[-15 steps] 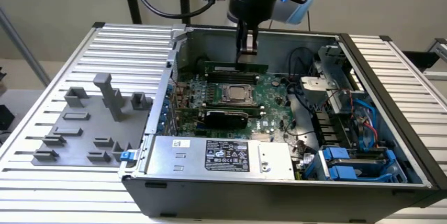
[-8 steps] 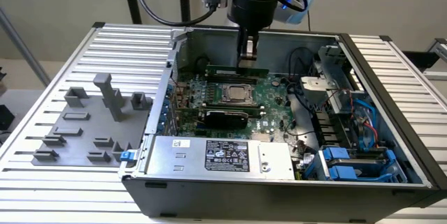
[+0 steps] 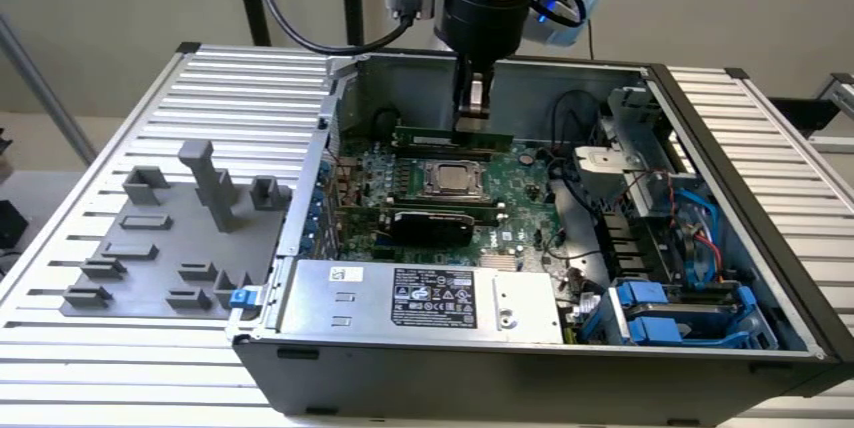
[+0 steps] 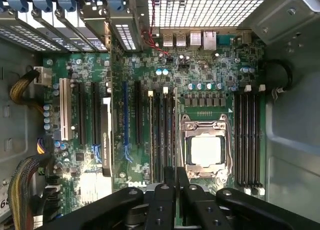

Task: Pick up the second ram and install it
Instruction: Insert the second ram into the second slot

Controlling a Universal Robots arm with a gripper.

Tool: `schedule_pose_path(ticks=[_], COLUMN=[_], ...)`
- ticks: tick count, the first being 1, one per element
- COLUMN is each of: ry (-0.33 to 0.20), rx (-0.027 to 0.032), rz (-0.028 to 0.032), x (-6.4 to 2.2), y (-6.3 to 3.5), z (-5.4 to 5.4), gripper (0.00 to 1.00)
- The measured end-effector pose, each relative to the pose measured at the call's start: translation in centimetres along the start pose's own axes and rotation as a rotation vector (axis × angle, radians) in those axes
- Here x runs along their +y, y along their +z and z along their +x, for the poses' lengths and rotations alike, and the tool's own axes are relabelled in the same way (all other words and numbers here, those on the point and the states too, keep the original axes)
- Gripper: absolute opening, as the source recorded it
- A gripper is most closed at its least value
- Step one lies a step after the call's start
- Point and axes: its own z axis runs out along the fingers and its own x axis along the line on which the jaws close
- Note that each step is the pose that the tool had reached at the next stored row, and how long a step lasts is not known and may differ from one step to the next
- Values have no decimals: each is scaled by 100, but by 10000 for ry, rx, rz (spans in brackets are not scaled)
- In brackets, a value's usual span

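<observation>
The tool is clamped tight on the second ram, just behind the CPU socket; the stick's long axis runs parallel to the memory slots beside that socket; whether it's seated, I can't tell.

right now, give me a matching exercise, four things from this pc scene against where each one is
Things
1 second ram
2 processor socket
3 power supply
4 grey fixture plate

Places
A on the table outside the case, at the exterior view's left
B gripped in the hand
C along the case's near wall in the exterior view
D middle of the motherboard

Pairs: 1-B, 2-D, 3-C, 4-A
</observation>
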Motion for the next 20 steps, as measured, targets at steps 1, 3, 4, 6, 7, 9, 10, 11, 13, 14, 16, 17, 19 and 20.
schedule_pose_path(ticks=[1, 3, 4, 6, 7, 9, 10, 11, 13, 14, 16, 17, 19, 20], ry=[0, 0, 0, 0, 0, 0, 0, 0, -2, -5, -21, -30, -48, -53], rx=[0, 0, 0, 0, 0, 1, -2, -3, -1, -2, -1, -1, -2, -2], rz=[0, 0, 0, 0, 0, 0, 13, 23, 32, 35, 38, 39, 42, 42], x=[0, 0, 0, 0, 0, 0, 1, 1, 8, 12, 21, 26, 36, 39], y=[0, 0, 0, 0, 0, 0, 10, 28, 64, 82, 120, 138, 176, 195], z=[0, 0, 0, 0, 0, 0, -2, -2, -14, -22, -41, -52, -71, -77], gripper=[0, 0, 0, 0, 0, 0, 0, 0, 0, 0, 0, 0, 0, 0])
